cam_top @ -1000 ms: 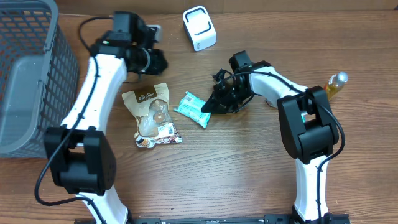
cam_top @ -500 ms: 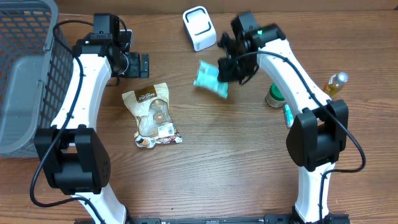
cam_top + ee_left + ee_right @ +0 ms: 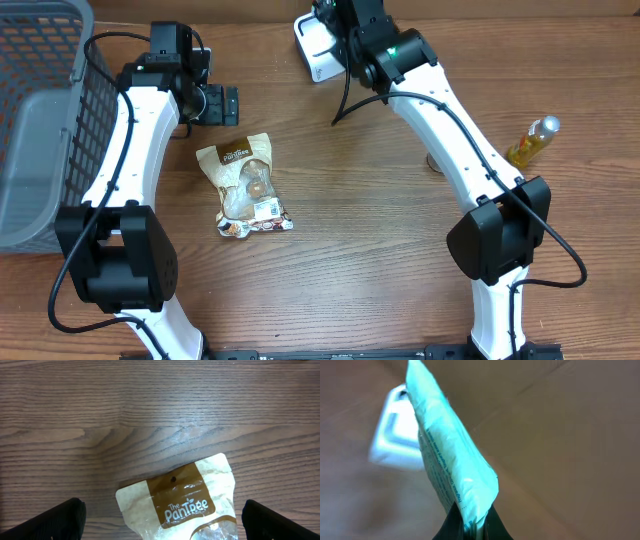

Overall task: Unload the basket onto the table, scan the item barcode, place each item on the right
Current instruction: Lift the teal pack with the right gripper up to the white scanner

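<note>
Up from the closed right claw [image 3: 471, 524] rises the teal packet [image 3: 450, 460] it grips, seemingly near the blurred scanner [image 3: 382, 435].

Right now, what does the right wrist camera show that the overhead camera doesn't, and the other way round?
Only the right wrist view: a thin teal plastic packet, pinched edge-on in the right end effector. Only the overhead view: the tan snack pouch, the grey mesh basket and the small yellow bottle. Both: the white boxy scanner, blurred in the wrist view.
</note>
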